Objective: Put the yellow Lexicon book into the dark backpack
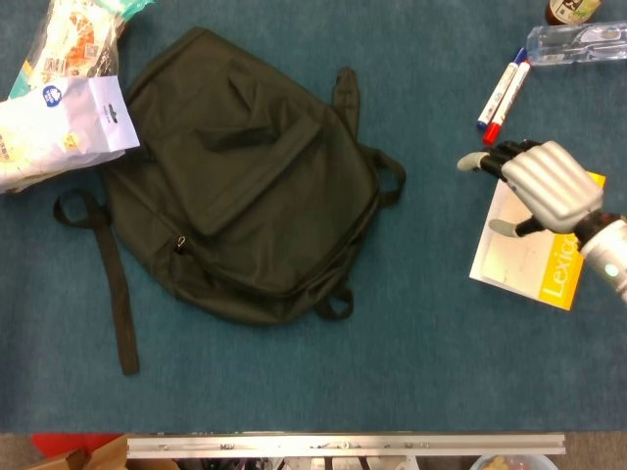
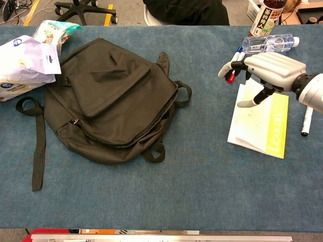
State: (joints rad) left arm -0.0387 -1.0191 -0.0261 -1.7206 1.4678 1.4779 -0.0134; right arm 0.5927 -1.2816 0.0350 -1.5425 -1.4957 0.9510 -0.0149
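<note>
Blue cloth covers the table point(image 2: 161, 196) all the way across. Nearest us on the right lies the yellow Lexicon book point(image 2: 260, 126), flat, cover up w/ a pale sheet over most of it, well apart from the dark backpack point(image 2: 108, 98). We see our right hand point(image 2: 267, 70) over the book's far edge, palm down, fingers spread and slightly curled, holding nothing; whether the thumb tip touches the page we can't tell. Left hand doesn't show in either view. Just right of the book a black marker point(image 2: 305, 121) lies on the cloth. The backpack lies flat at centre-left, flap down, straps trailing off to the left. Further back, behind the hand, two markers point(image 1: 502, 90) lie side by side, blue & red caps. At the far left sits a white plastic bag point(image 2: 25, 63); far right, a clear bottle point(image 2: 267, 43) on its side w/ a dark bottle point(image 2: 267, 17) upright behind it.
</note>
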